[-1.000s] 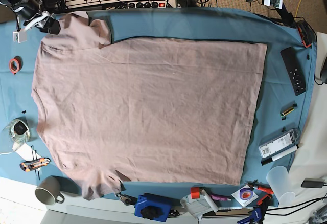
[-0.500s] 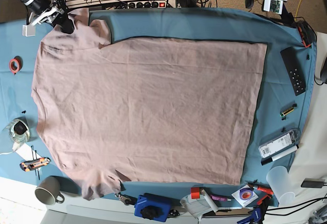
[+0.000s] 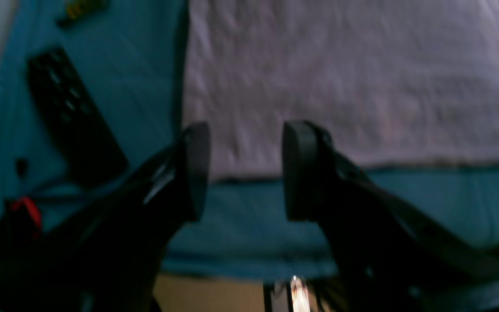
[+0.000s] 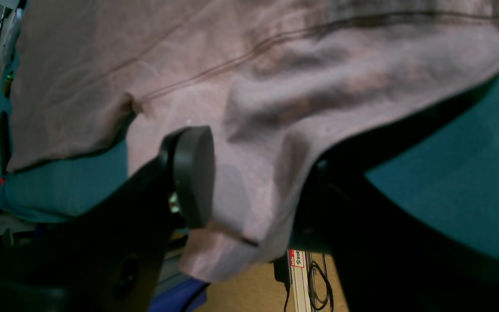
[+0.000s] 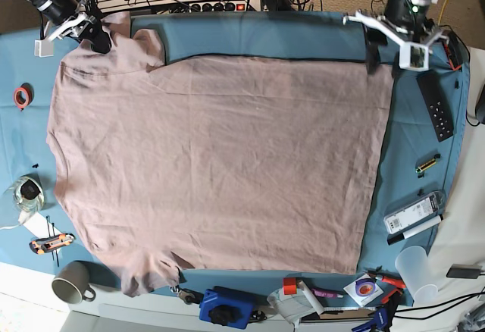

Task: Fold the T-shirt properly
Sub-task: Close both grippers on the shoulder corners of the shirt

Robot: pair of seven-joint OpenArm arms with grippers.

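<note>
Two tools: left tool (image 3: 246, 171) parted above T-shirt (image 5: 220, 158) corner, right tool (image 4: 254, 182) seemingly astride sleeve, unclamped.

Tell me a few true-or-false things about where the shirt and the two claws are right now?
1. The T-shirt lies spread flat on the blue cloth. True.
2. The left claw is shut on the shirt. False: it is open, above the shirt's corner.
3. The right claw has sleeve fabric between its open jaws. True.
4. A black remote lies on top of the shirt. False: it lies beside it, on the cloth.
</note>
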